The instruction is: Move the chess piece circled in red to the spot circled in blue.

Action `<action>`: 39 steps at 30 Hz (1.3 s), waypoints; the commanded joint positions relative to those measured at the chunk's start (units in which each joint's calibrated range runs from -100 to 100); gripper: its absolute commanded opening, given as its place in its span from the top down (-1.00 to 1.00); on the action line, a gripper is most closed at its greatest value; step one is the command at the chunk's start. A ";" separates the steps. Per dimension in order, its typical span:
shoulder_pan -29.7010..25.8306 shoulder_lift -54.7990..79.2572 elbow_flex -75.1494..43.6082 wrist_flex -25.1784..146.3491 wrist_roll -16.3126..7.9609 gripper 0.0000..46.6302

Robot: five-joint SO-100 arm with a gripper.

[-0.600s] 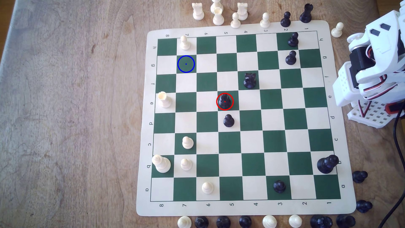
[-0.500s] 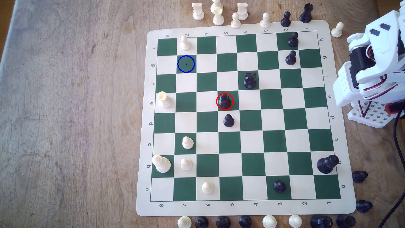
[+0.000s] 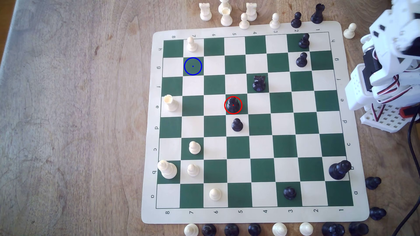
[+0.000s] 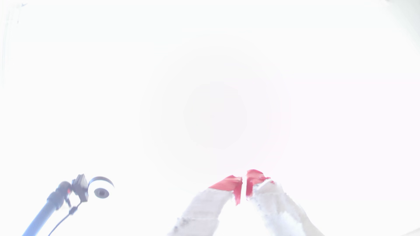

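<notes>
The chess piece (image 3: 233, 105) untouched; gripper (image 4: 244, 185) nearly closed, empty.

White arm (image 3: 393, 59) folded up at the exterior view's right edge, upper part blurred, red and black wires along its joints, jaws red-tipped on white fingers (image 4: 211, 211), tips nearly touching with a thin slit between, nothing held, wrist view washed out

We take this for a hobby or home robotics setup rather than a factory floor: a worn wooden bench (image 3: 68, 113) carries a roll-up chessboard mat (image 3: 356, 136), with a white 3D-printed arm (image 3: 386, 68) and its loose wiring at the bench's edge. In the wrist view we see a small camera on a pole (image 4: 79, 188) against washed-out white.
</notes>
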 commanded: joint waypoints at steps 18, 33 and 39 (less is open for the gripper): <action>5.01 15.59 -37.00 103.28 -0.44 0.97; 1.65 38.85 -56.77 124.41 -1.86 0.99; -0.70 44.28 -63.84 129.24 -3.61 0.99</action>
